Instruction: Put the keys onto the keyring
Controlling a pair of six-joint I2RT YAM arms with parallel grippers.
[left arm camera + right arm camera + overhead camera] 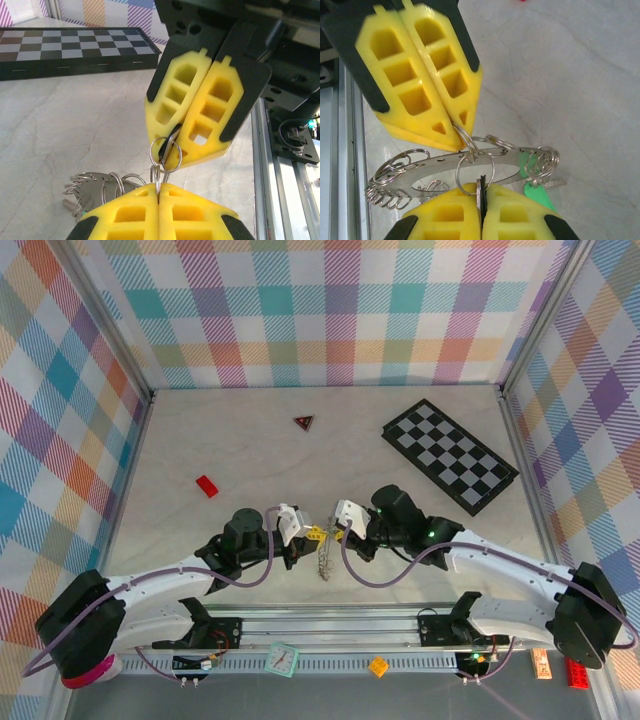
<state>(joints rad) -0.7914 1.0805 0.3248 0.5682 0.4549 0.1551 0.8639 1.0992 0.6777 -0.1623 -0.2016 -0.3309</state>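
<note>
Keyring (440, 161) — pinched between left end effector (462, 144), right end effector (481, 189).

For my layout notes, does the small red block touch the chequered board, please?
No; the small red block lies well left of the black-and-white chequered board.

1. The left arm (160, 590) is stretched low from its base at the near left and reaches right toward the middle of the near edge
2. The right arm (510, 570) is laid out as its mirror from the near right and reaches left
3. The left gripper (312, 534) and the right gripper (331, 531) are held tip to tip, very close together, between the two bases
4. The left gripper's yellow fingers (130, 215) are pressed flat together, with a small wire ring (159, 176) pinched at the tips
5. The right gripper's yellow fingers (512, 215) are likewise closed, with a thin dark piece (481, 192) clamped between them
</note>
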